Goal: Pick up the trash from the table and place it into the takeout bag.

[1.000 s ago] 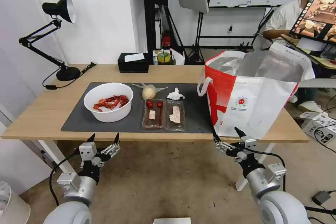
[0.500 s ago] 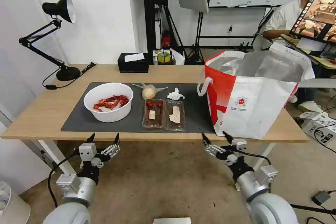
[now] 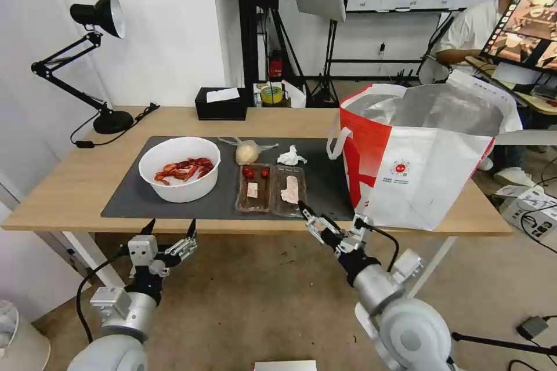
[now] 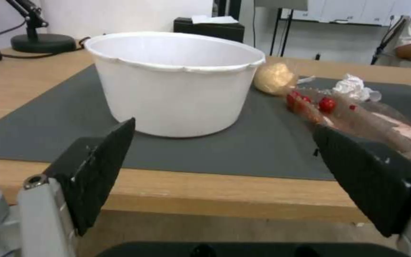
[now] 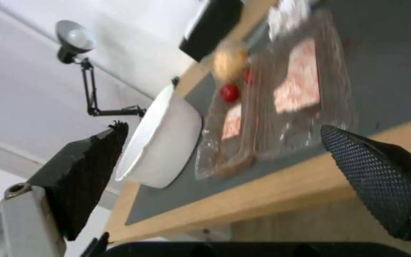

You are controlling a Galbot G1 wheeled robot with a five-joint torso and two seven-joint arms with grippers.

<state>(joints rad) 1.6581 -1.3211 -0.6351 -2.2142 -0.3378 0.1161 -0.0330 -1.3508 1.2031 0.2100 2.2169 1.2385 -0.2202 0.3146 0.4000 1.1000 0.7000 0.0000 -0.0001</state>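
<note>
Two clear plastic trays (image 3: 271, 188) lie side by side on the dark grey mat (image 3: 133, 200), long axes running away from the robot, holding red and pale scraps. Left of them stands the white bowl (image 3: 180, 168) of crayfish shells; right, the takeout bag (image 3: 423, 151) stands upright. The right gripper (image 3: 328, 221), jaws spread, hovers at the bench (image 3: 69, 185) edge just before the trays. The left gripper (image 3: 170, 227) hovers in front of the bench edge, jaws spread.

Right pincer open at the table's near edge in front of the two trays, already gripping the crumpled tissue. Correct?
Not quite. The right pincer is open at the table's near edge by the two trays, but it grips nothing. The head view shows the crumpled tissue untouched on the mat, beyond the trays.
</note>
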